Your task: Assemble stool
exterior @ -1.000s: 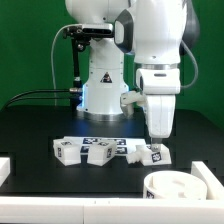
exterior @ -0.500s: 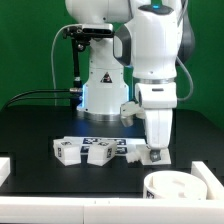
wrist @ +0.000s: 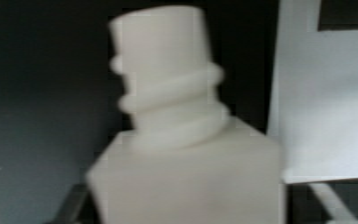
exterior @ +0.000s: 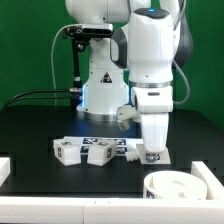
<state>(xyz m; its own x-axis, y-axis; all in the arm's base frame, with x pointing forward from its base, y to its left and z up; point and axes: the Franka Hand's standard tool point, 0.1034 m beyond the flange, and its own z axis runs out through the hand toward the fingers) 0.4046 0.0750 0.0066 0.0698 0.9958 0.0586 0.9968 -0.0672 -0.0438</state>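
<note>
The stool's round white seat (exterior: 172, 186) lies at the front on the exterior view's right. Two chunky white legs (exterior: 68, 150) (exterior: 100, 152) with black-and-white tags lie side by side on the black table. A third leg (exterior: 158, 157) lies further to the exterior view's right, and my gripper (exterior: 152, 152) is lowered straight over it. In the wrist view this leg (wrist: 167, 120) fills the picture, square body near and threaded peg end far. One blurred finger (wrist: 323, 192) stands on each side of it. Contact with the leg is not visible.
The marker board (exterior: 108, 142) lies flat behind the legs, and its white sheet (wrist: 327, 90) shows beside the leg in the wrist view. The robot's white base (exterior: 100, 85) rises behind. Low white walls (exterior: 6, 166) edge the table at the front and at the exterior view's left.
The gripper has come down and slightly toward the exterior view's left, onto the third leg. Legs and seat have stayed where they were.
</note>
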